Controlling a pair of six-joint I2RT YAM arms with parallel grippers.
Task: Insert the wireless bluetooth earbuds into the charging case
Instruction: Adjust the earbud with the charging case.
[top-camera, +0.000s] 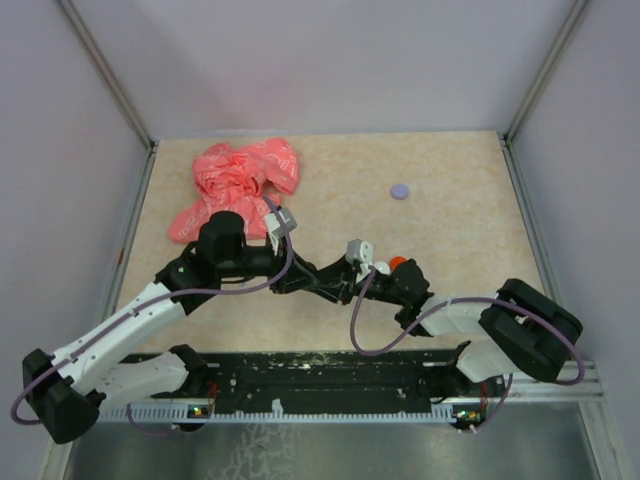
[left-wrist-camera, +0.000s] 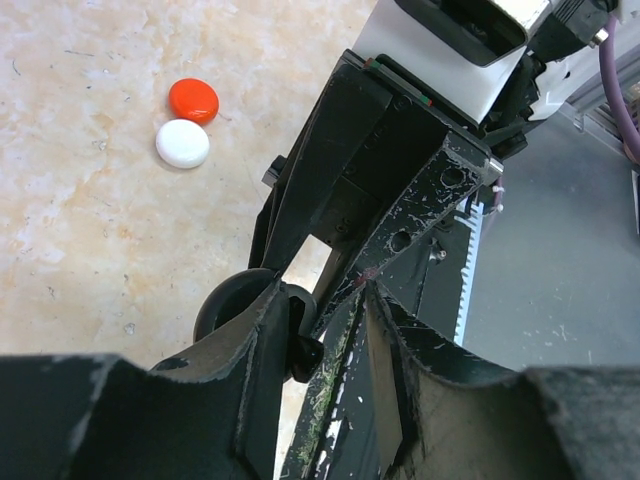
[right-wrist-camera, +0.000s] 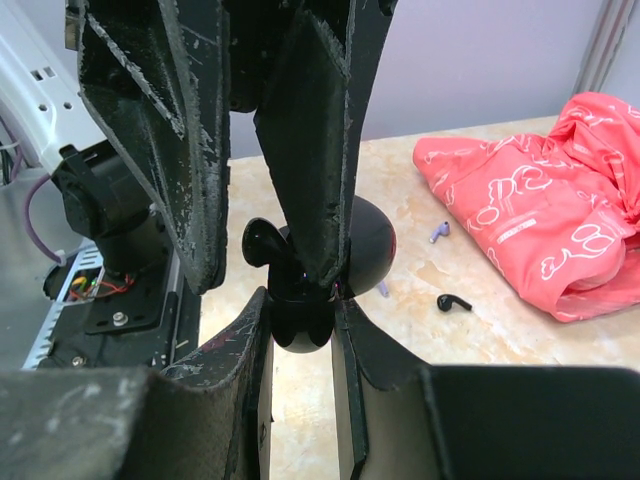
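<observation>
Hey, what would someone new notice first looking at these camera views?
Mid-table, the left tool and right tool meet nose to nose, the right one pinching a glossy black piece. A crumpled pink cloth sits back left; a red disc and a white disc lie beside them.

Left gripper (left-wrist-camera: 320, 300) and right gripper (right-wrist-camera: 300, 305) head-on, tip to tip (right jaws tight on a black piece)

We read this as robotics lab test cell (not home, not shop). Plain pale walls (top-camera: 330, 60) enclose it, with aluminium frame posts (top-camera: 105, 70) at corners. At near edge of marble-patterned surface (top-camera: 450, 260), left arm (top-camera: 120, 330) and right arm (top-camera: 460, 315) sit bolted to black mounting rail (top-camera: 330, 375). Purple cables (top-camera: 353, 325) loop off the arms. Slotted cable duct (top-camera: 300, 409) runs along front.
</observation>
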